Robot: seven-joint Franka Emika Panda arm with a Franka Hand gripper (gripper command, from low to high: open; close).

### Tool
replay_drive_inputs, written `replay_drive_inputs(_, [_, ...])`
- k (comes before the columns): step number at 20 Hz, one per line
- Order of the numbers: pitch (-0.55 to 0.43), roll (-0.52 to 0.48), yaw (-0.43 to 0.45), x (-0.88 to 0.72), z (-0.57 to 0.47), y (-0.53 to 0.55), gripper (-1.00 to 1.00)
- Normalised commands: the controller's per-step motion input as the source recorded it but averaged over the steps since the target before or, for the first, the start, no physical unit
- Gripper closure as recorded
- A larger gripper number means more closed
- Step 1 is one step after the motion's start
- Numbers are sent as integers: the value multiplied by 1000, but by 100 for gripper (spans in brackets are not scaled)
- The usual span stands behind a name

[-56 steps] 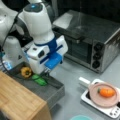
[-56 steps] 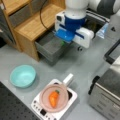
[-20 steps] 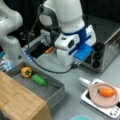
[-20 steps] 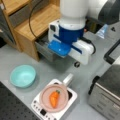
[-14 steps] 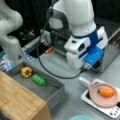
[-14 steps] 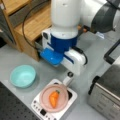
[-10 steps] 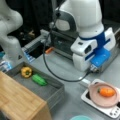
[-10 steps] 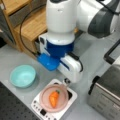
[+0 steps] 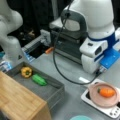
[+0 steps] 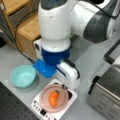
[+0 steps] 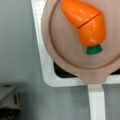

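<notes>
The pincer is hidden, its grip untellable; centre it over the carrot on the plate before descending.

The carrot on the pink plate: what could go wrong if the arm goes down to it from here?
1. The carrot has a cut line across it, so it may split when gripped.
2. The pink plate sits on a small white cooker; pushing down could tip or shift both.
3. The gripper shows only in the front views, so alignment over the carrot is uncertain.
</notes>
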Motion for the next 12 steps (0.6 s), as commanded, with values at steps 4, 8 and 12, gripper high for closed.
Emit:
replay_drive_inputs(4, [239,-190,244,522,-101,39,-100])
replay_drive_inputs(8, [196,-238,280,523,-57,86,-100])
replay_drive_inputs(12, [147,-255,232,442,46,33,-100])
